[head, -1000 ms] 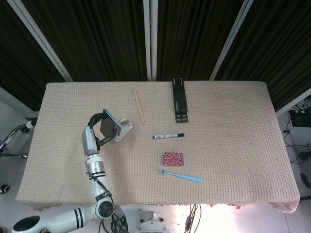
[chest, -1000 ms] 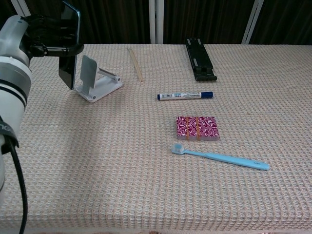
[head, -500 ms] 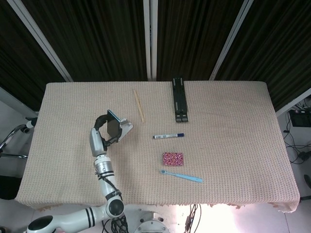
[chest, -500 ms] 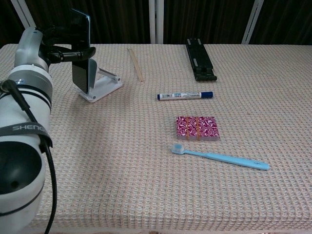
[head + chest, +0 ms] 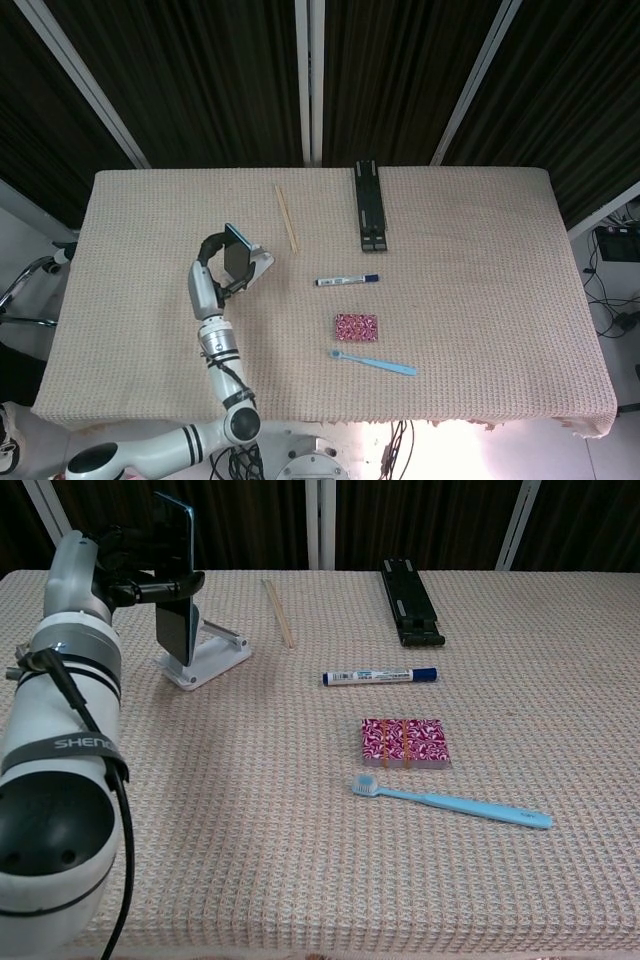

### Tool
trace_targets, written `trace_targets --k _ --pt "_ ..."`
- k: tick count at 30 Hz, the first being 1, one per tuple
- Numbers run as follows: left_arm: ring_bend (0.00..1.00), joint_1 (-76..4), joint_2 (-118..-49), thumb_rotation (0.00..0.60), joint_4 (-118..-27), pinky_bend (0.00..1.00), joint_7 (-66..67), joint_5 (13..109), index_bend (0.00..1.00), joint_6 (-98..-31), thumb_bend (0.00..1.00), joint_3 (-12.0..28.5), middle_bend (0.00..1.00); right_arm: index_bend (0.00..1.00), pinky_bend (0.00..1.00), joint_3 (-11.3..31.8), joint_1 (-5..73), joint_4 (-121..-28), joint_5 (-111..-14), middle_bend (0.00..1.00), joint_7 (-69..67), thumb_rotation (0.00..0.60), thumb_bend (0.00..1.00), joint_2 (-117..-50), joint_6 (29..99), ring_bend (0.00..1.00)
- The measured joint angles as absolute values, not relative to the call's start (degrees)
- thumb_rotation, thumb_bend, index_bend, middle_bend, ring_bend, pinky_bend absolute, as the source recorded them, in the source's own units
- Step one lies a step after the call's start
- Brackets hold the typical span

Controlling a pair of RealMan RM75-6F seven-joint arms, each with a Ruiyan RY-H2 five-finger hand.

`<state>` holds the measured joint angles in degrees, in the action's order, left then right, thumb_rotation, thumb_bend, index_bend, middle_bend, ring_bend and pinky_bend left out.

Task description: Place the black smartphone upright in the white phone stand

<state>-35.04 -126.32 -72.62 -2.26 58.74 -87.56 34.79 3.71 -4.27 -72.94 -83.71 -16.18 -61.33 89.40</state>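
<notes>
Gripping the black smartphone (image 5: 177, 577) upright by its edges, the left robot hand (image 5: 140, 572) holds it just over the white phone stand (image 5: 204, 656), left of the worktop's (image 5: 480, 300) middle and toward the far side. The phone's lower end sits against the stand's backrest, though whether it rests in the cradle cannot be told (the phone itself hides the ledge). The right robot hand shows in neither view.

Open cloth lies all around the stand, with the widest free stretch along the near edge and the whole right side. Beyond the stand, a pair of wooden chopsticks (image 5: 278, 611) points to the far edge; a black folded holder (image 5: 410, 602) lies at the far edge's middle. Mid-worktop sit a blue-capped marker (image 5: 379, 675), a patterned red card box (image 5: 404, 742) and a light blue toothbrush (image 5: 452, 802), each apart from the others.

Compared with a second ago, the phone has moved rightward from beside the stand to directly against it.
</notes>
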Motion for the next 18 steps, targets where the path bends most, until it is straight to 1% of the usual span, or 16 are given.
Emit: trace_targets --k 12,18 --pt "0.29 -35.32 -126.66 0.600 -68.70 0.24 -5.14 58.46 0.52 -83.68 0.37 34.83 0.70 0.00 0.00 3.82 -4.45 -72.92 -83.37 0.00 -15.73 0.600 0.20 -61.08 89.10 0.00" --pt "0.29 -35.31 -126.18 0.600 -68.22 0.24 -6.94 59.09 0.52 -82.91 0.37 35.03 0.70 0.00 0.00 3.90 -4.44 -73.85 -83.38 0.00 -14.78 0.600 0.20 -60.88 89.13 0.00"
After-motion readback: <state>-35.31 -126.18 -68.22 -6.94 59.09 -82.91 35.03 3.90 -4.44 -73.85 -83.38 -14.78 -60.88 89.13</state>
